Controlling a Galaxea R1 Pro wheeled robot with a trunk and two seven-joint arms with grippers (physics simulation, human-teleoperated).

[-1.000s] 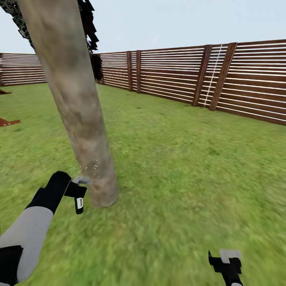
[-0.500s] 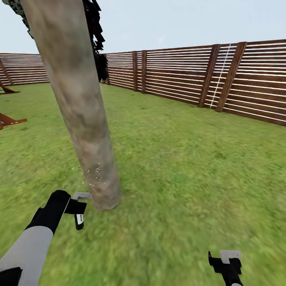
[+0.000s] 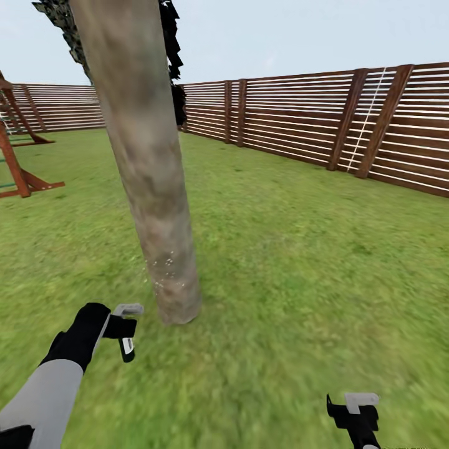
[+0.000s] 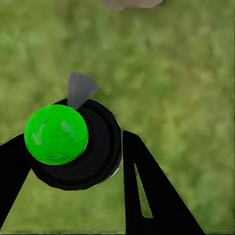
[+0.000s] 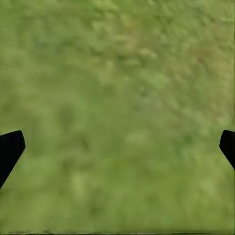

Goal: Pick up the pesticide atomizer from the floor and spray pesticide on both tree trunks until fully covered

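Observation:
A thick mottled beige-grey tree trunk point(image 3: 149, 174) rises from the lawn just ahead and leans slightly left. Fine white specks point(image 3: 163, 268) dot its lowest part. My left gripper point(image 3: 125, 330) hangs left of the trunk's base, shut on the pesticide atomizer point(image 3: 128, 309), whose grey nozzle points toward the trunk. In the left wrist view the atomizer point(image 4: 73, 147) is a black round body with a green ball cap and a grey nozzle, held between the black fingers point(image 4: 147, 191). My right gripper point(image 3: 357, 413) stands open low at the right, with only grass between its fingertips point(image 5: 120, 147).
A brown slat fence point(image 3: 299, 125) runs along the back and right of the lawn. A red-brown wooden frame point(image 3: 19, 168) stands at the far left. Dark foliage point(image 3: 174, 62) shows behind the trunk. Open grass point(image 3: 299, 262) lies to the right.
The whole picture has shifted right, so the camera has turned left, bringing the wooden frame into view. My left gripper with the atomizer sits a little lower than a second ago.

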